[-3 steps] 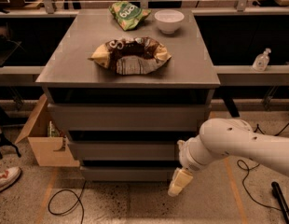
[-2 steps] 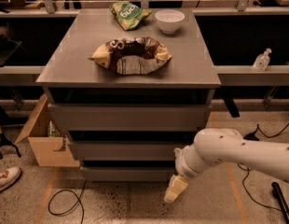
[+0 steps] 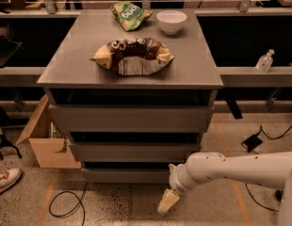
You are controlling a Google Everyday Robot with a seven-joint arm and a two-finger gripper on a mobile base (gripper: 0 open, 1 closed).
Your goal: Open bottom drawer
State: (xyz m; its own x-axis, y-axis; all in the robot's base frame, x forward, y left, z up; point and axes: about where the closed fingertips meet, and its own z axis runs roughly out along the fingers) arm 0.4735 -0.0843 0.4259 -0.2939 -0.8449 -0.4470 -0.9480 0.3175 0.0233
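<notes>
A grey bench (image 3: 193, 65) with three stacked drawer fronts was seen on a speckled floor (image 3: 117, 211) marked with orange tape lines. On the bench top, a torn brown snack bag (image 3: 134, 55) was laid near the middle, with a green bag (image 3: 130, 14) and a white bowl (image 3: 171, 21) set side by side at the far edge. The bottom drawer (image 3: 125, 175) was found lowest in the bench, under the middle drawer (image 3: 134, 151) and the top drawer (image 3: 129, 118), with dark gaps between the fronts. The gripper (image 3: 168, 201) was held low before the bench's right front corner, just below the bottom drawer's right end, pointing down at the floor; its jaws were seen as one pale tip with no gap visible, nothing held. A cardboard box (image 3: 47, 147), a shoe (image 3: 5, 180) and a looped cable (image 3: 66, 204) were seen left of the bench, and a clear bottle (image 3: 265, 61) on a ledge to its right.
</notes>
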